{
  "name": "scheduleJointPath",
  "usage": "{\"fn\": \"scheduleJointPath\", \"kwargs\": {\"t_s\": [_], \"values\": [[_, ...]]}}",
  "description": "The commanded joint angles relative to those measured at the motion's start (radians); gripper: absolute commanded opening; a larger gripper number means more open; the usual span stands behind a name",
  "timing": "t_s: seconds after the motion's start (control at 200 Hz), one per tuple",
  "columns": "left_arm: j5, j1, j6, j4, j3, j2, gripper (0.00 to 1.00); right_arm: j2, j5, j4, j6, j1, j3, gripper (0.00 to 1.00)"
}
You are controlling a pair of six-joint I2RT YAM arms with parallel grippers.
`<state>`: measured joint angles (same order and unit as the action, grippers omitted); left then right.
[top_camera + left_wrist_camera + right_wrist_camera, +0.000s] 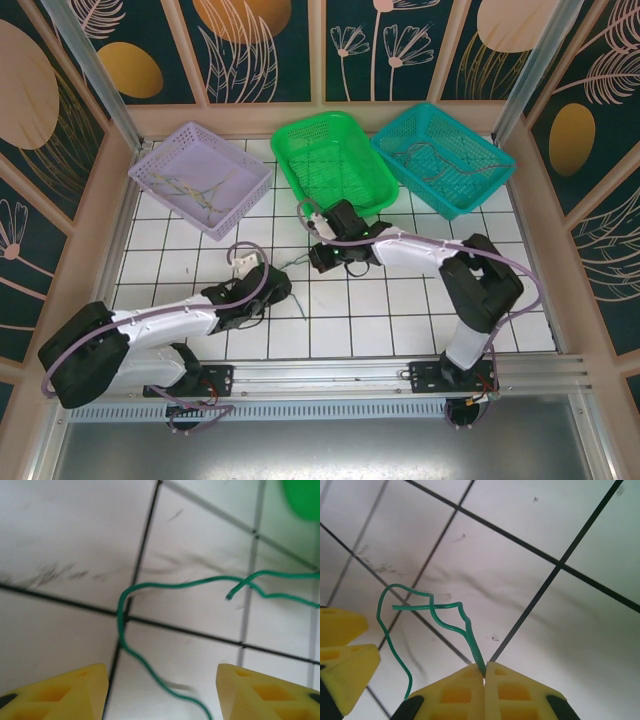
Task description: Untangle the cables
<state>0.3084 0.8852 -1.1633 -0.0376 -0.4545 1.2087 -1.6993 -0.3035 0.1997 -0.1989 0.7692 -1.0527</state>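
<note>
A thin green cable (301,300) lies on the white tiled floor between my two grippers. In the right wrist view the green cable (468,633) loops over itself and runs up into my right gripper (484,672), which is shut on a doubled part of it. My right gripper (318,258) sits just in front of the green basket. My left gripper (162,692) is open, low over the floor, and the green cable (120,622) snakes between its yellow fingers (75,692) untouched. From above, my left gripper (275,290) is left of the cable. The left fingers (342,647) also show beside the right gripper.
Three baskets stand along the back: a lilac basket (160,160) holding yellowish wires, a green basket (350,125), and a teal basket (470,190) holding dark wires. Wooden walls ring the tiled floor (400,310).
</note>
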Motion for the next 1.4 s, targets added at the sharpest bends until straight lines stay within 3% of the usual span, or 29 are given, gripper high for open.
{"fn": "scheduleJointPath", "kwargs": {"t_s": [0.0, 0.12, 0.26, 0.53, 0.721, 0.946, 1.396], "values": [[0.089, -0.007, 0.065, -0.005, -0.052, -0.120, 0.62, 0.136, -0.058, 0.042, -0.038, -0.030, -0.016, 0.00], [0.129, -0.006, 0.125, -0.025, -0.070, -0.274, 0.63, 0.195, -0.081, 0.111, -0.043, -0.059, -0.061, 0.00], [0.102, -0.011, 0.207, 0.016, -0.083, -0.365, 0.65, 0.237, -0.137, 0.163, -0.060, -0.107, -0.108, 0.00], [0.029, -0.018, 0.279, 0.097, -0.135, -0.267, 0.62, 0.300, -0.189, 0.204, -0.074, -0.129, -0.130, 0.00], [0.087, -0.034, 0.330, 0.053, -0.185, -0.181, 0.46, 0.336, -0.213, 0.211, -0.083, -0.132, -0.116, 0.00], [0.185, -0.039, 0.391, -0.020, -0.240, -0.149, 0.00, 0.352, -0.200, 0.249, -0.060, -0.131, -0.115, 0.00], [0.131, -0.039, 0.689, -0.112, -0.397, -0.172, 0.00, 0.257, 0.017, 0.392, 0.011, -0.059, -0.162, 0.00]]}}
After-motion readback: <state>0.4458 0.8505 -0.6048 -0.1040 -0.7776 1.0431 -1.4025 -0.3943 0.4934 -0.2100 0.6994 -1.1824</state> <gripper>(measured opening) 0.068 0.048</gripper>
